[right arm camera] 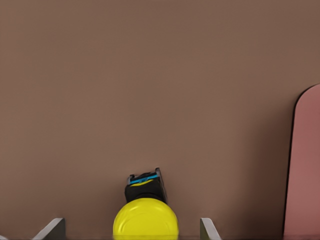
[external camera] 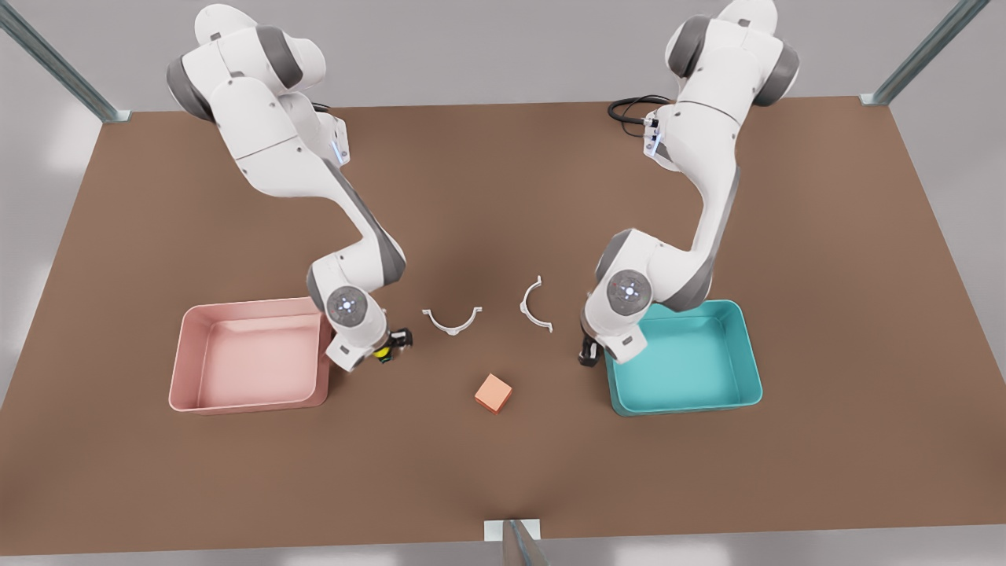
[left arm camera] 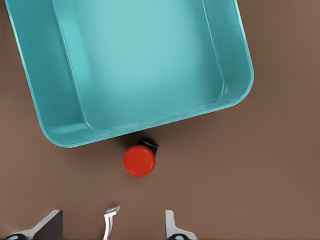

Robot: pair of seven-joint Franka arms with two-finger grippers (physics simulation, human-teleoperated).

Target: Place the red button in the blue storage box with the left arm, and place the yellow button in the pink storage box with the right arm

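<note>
— Both buttons?
— I see the left gripper (left arm camera: 114, 222) spread above the red button (left arm camera: 139, 160) beside the blue storage box (left arm camera: 60, 135); right gripper (right arm camera: 131, 229) spread around the yellow button (right arm camera: 145, 218) near the pink storage box (right arm camera: 304, 165).

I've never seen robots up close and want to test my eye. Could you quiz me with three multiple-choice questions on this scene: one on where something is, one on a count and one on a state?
1. Where is the red button?
A. On the table, just outside the blue storage box
B. Inside that box
C. Held in the air

2. How many white curved pieces lie on the table?
A. One
B. Two
C. Four

3. The right end effector at the yellow button is:
A. Shut on it
B. Open, with a finger on either side
C. Raised far above it

Answers:
1 A: the button rests on the brown surface by the box's rim, in front of the open left end effector.
2 B: both pieces lie between the arms.
3 B: gaps show between the fingers and the button.
</note>
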